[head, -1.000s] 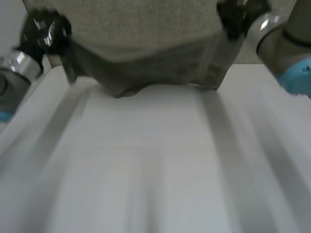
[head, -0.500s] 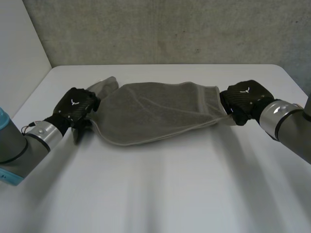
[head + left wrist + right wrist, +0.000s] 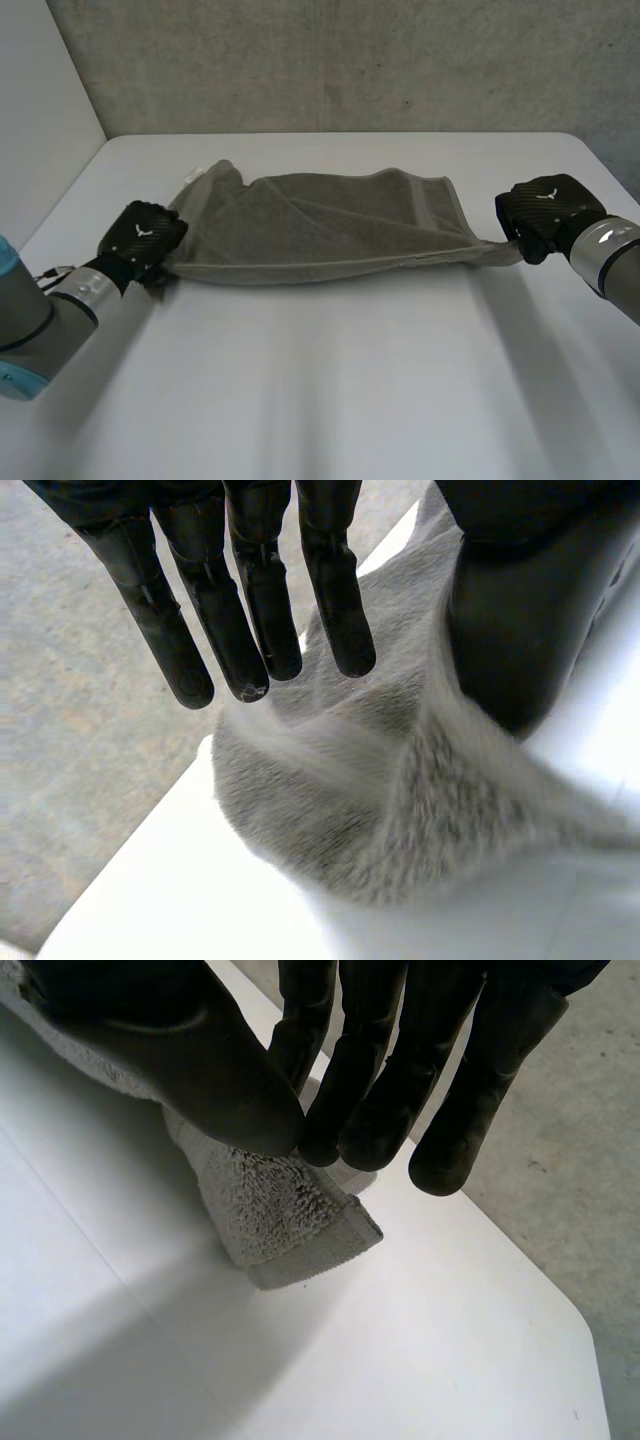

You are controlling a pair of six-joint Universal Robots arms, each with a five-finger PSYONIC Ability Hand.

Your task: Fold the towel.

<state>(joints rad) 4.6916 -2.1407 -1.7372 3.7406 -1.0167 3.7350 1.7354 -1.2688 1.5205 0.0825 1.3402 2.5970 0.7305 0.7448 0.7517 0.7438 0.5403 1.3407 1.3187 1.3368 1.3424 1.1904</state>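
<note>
A grey towel (image 3: 320, 228) lies stretched lengthwise across the far half of the white table (image 3: 330, 390), doubled over with loose folds near its left end. My left hand (image 3: 140, 233) is at the towel's left end. In the left wrist view its fingers (image 3: 250, 600) are straight and spread away from the thumb, and the towel (image 3: 400, 810) runs loose between them. At the right end, my right hand (image 3: 548, 210) holds a corner. In the right wrist view the thumb presses the towel (image 3: 285, 1225) against the fingers (image 3: 370, 1070).
A concrete wall (image 3: 350, 60) rises behind the table's far edge. A pale panel (image 3: 40, 120) stands beyond the table's left edge. Bare tabletop spreads in front of the towel towards me. The table's right edge lies close to my right arm.
The towel, held up near the camera a second ago, has come down onto the table and been drawn out flat. The left hand's fingers have straightened and let go of the cloth.
</note>
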